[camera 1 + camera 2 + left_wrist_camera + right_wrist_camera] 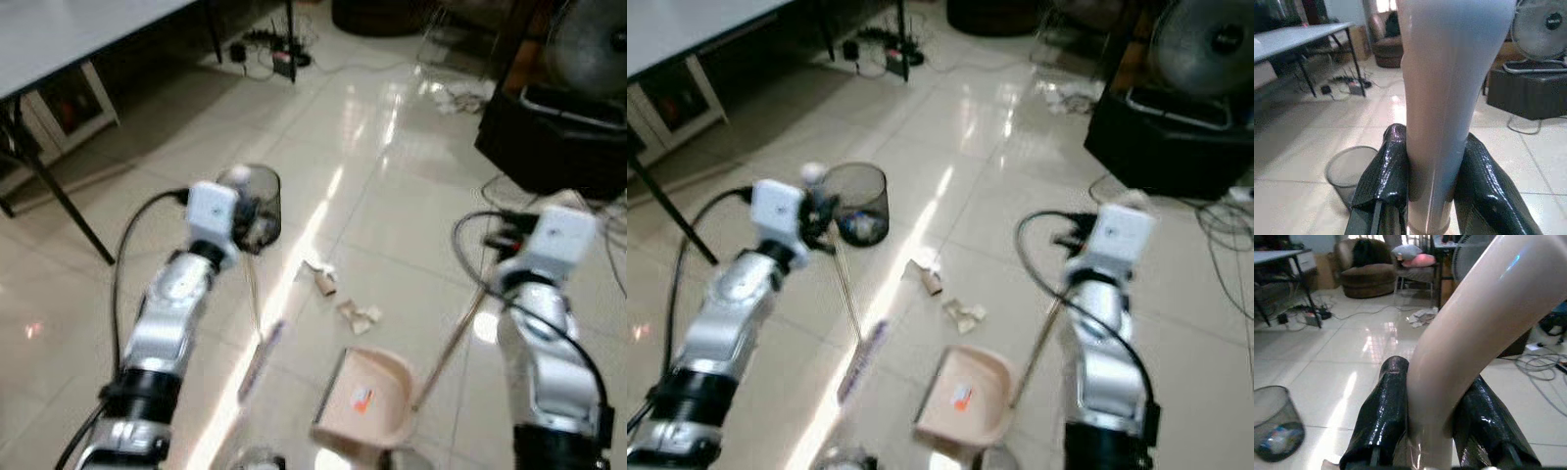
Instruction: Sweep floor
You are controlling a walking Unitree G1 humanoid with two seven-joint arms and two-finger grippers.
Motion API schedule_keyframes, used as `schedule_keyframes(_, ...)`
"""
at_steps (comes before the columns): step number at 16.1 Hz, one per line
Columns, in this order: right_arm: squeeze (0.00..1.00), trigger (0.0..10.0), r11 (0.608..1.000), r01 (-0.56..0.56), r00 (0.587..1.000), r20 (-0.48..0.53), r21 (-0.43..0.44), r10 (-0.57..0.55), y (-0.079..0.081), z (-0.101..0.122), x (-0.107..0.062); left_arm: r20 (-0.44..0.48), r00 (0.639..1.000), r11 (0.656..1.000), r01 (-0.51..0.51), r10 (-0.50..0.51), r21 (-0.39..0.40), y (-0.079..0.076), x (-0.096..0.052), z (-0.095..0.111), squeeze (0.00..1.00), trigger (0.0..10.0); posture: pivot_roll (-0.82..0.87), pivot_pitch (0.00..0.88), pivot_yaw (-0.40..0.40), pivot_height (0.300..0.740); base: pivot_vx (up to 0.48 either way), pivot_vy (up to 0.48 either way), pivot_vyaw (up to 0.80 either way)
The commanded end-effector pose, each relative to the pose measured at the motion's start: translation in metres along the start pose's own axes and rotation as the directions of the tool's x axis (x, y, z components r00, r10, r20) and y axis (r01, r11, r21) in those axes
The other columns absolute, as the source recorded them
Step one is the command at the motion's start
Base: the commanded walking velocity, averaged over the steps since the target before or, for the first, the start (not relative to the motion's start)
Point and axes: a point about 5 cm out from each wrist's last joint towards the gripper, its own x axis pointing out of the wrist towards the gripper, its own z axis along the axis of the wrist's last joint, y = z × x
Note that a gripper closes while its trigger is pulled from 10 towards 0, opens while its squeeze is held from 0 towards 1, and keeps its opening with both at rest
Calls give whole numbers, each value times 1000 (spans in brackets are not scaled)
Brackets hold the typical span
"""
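No legible text, brand or number is found. An orange label (361,397) is seen on the dustpan (377,406) at the lower centre of the frame, but its print is too blurred to be read.

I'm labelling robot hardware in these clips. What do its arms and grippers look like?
Both arms are silver metal segments with black joint bands, a white boxy wrist module and a looping black cable. The left gripper and right gripper each have two long, glossy black fingers with a textured surface.
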Motion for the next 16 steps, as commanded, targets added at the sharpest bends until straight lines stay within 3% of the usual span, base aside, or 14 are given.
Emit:
schedule_keyframes(1,0,10000,1000,13,999,31,5,-13,-5,7,1,16,1000,1000,21,-21,9,-5,0,2,0,10000,-10,75,74,740,0,379,0)
schedule_keyframes(2,0,10000,1000,28,999,31,-10,-27,-5,8,2,25,999,999,33,-33,-6,-7,1,3,0,10000,-11,77,76,740,0,0,0)
schedule_keyframes(5,0,10000,997,73,997,17,-6,-73,-9,6,-1,32,998,998,50,-52,47,-12,1,5,0,10000,-13,84,74,740,0,-246,0)
schedule_keyframes(7,0,10000,988,110,994,4,-106,-110,-12,4,2,29,998,998,46,-47,30,-16,-1,2,0,10000,-16,84,69,740,0,-480,0)
schedule_keyframes(9,0,10000,982,62,998,14,-179,-61,-9,7,7,19,999,999,29,-29,-17,-19,-1,1,0,10000,-18,84,58,740,0,0,0)
schedule_keyframes(13,0,10000,997,13,1000,20,-71,-11,-6,9,5,75,997,999,14,-11,-42,-21,-3,7,0,10000,-29,67,43,740,0,0,0)
schedule_keyframes(16,0,10000,997,6,999,51,-71,-2,-7,16,7,92,996,999,27,-22,-44,-24,-4,9,0,10000,-38,50,42,740,184,0,-579)
